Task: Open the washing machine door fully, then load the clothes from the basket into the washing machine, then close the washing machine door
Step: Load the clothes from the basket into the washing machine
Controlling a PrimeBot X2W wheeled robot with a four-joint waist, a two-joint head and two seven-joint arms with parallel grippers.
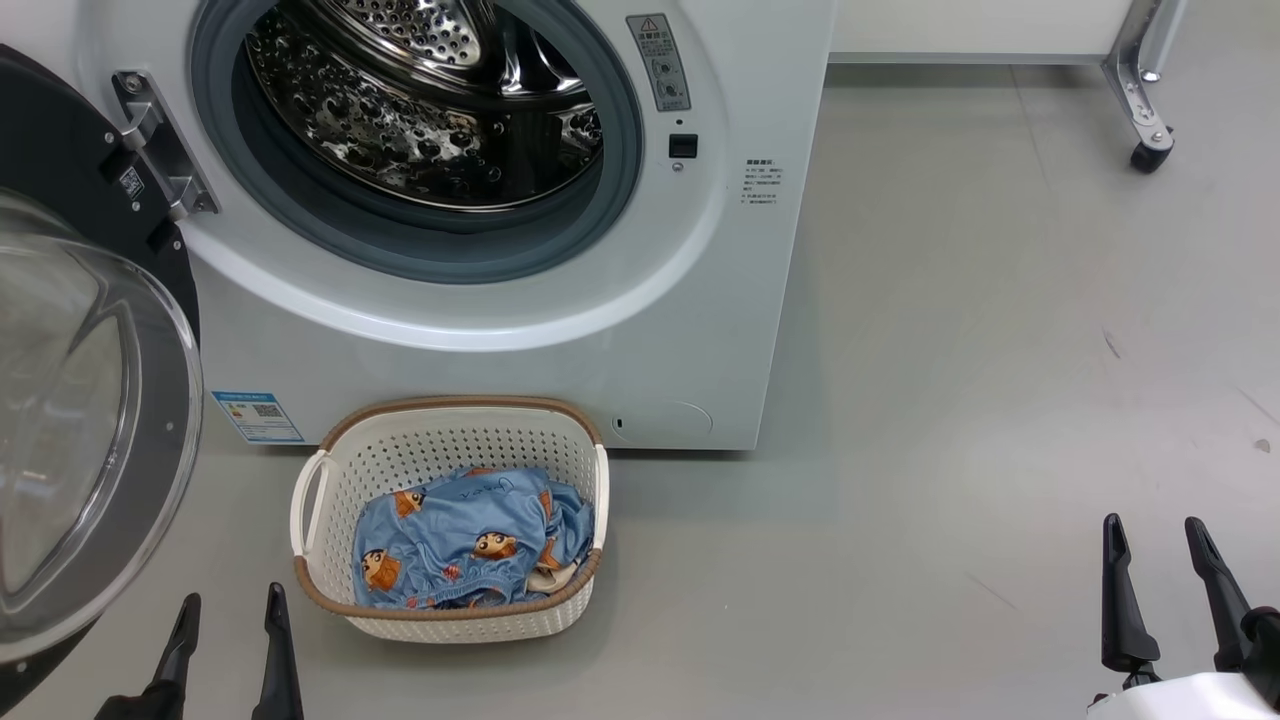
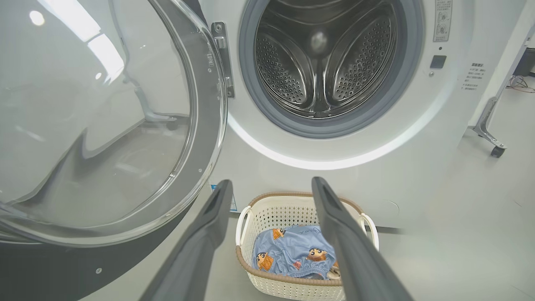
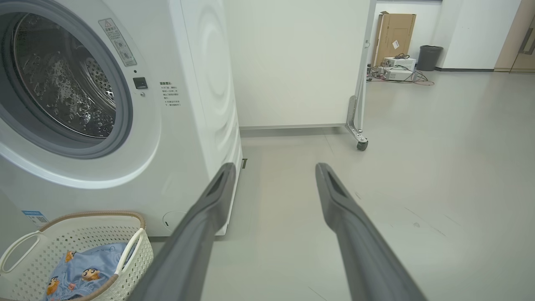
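All clothes [image 1: 470, 540] — heaped inside the basket [image 1: 470, 626].

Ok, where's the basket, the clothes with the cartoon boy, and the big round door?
basket [image 1: 450, 448]: head view, on its perforated back wall.
clothes [image 1: 460, 520]: head view, on the blue fabric's middle.
washing machine door [image 1: 70, 430]: head view, on its clear glass bowl.

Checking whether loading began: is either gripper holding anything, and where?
Nothing: left gripper and right gripper are open, empty; clothes lie in the basket.
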